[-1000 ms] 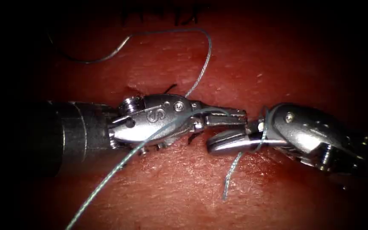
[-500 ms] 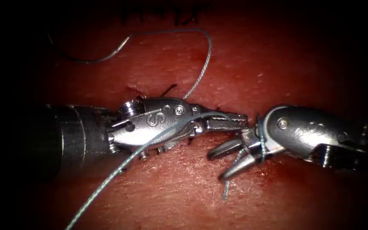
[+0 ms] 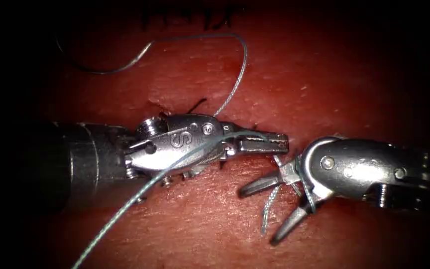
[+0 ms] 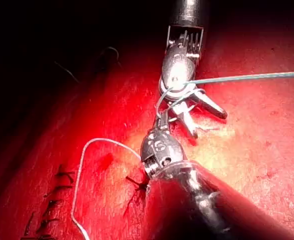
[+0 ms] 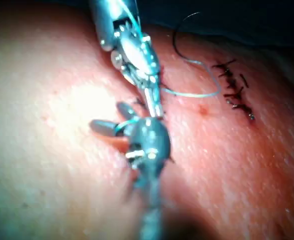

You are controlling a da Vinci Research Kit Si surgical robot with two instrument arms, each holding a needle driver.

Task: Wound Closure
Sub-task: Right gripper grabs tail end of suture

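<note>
My left tool (image 3: 262, 143) reaches in from the left over the cut, jaws shut on the thread (image 3: 140, 192), which runs across its body toward the lower left. My right tool (image 3: 259, 216) stands just right of it with its jaws spread wide. Loops of thread wrap around its wrist (image 3: 302, 174), and a short thread end (image 3: 267, 206) hangs between the open jaws. The curved needle (image 3: 110, 67) lies free on the tissue (image 3: 324, 74) at the upper left, held by neither tool. Its thread arcs (image 3: 242, 55) down behind the left tool. The left wrist view shows the right tool's open jaws (image 4: 207, 125) ahead of the left tool's tip (image 4: 162, 119).
Dark finished stitches (image 3: 190, 17) sit at the far edge, also visible as stitches (image 5: 234, 90) in the right wrist view. Short dark stitch ends (image 3: 197, 103) stick up by the left tool's wrist. The tissue around both tools is reddish.
The right tool's jaws have gone from shut to wide open and its tip has swung downward. The short thread end now hangs between them. The left tool has stayed put.
</note>
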